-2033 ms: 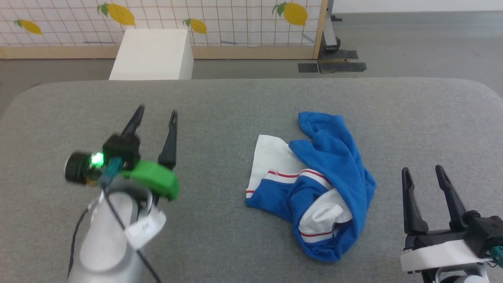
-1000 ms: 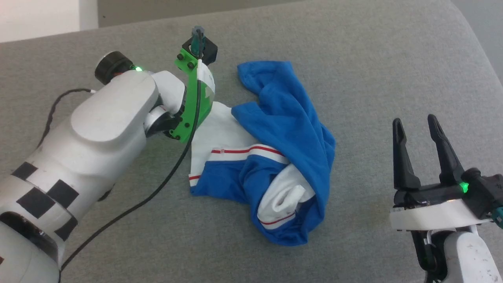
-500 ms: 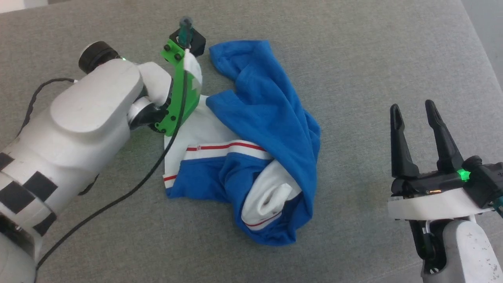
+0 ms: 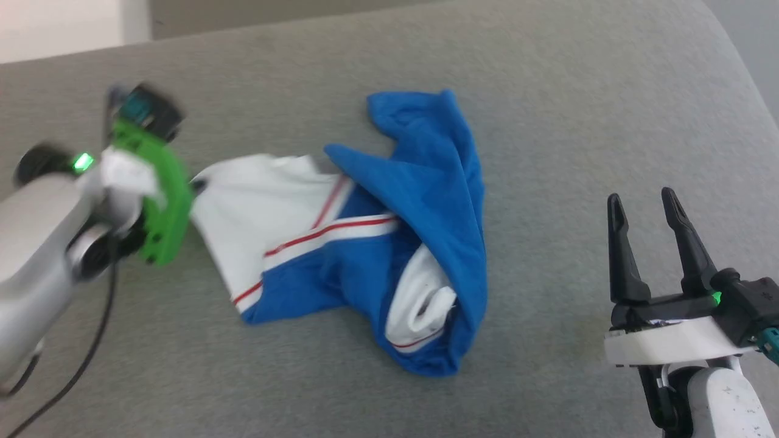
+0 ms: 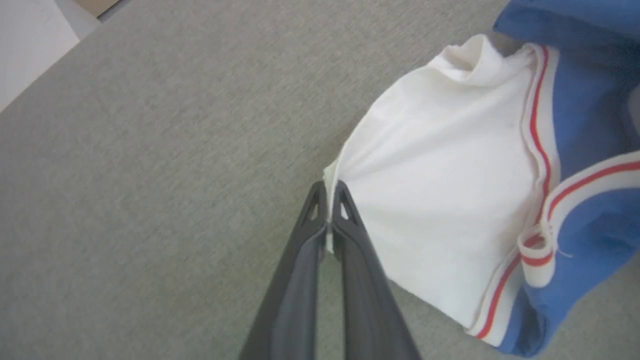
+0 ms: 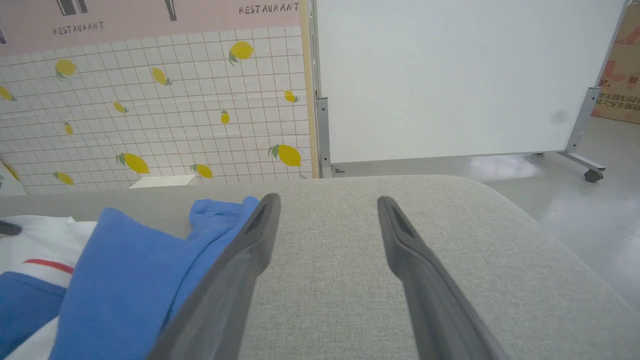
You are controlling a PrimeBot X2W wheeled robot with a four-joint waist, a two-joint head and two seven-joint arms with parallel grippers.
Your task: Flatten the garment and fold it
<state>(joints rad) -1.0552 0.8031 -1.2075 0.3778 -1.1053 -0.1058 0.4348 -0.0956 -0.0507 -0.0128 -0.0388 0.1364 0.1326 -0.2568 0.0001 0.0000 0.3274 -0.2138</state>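
The garment [image 4: 420, 201] lies crumpled in the middle of the grey padded table [image 4: 548, 91], royal blue with a white sleeve [image 4: 255, 201] edged in red stripes pulled out to the left. My left gripper [image 5: 328, 195] is shut on the edge of that white sleeve [image 5: 440, 165]; in the head view its green wrist mount [image 4: 159, 201] is blurred at the sleeve's left end. My right gripper [image 4: 642, 204] stands open to the garment's right, apart from it, with nothing between its fingers [image 6: 250, 250]. The print is hidden in the folds.
The table's rounded far right corner [image 6: 500, 195] drops to a shiny floor. Beyond stand a lemon-patterned tiled screen [image 6: 150, 100] and a white panel on wheels [image 6: 450, 75]. A black cable [image 4: 91, 340] trails from my left arm.
My left gripper has closed on the white sleeve and pulled it out to the left, stretching the cloth. The head camera has shifted. The right gripper has moved slightly.
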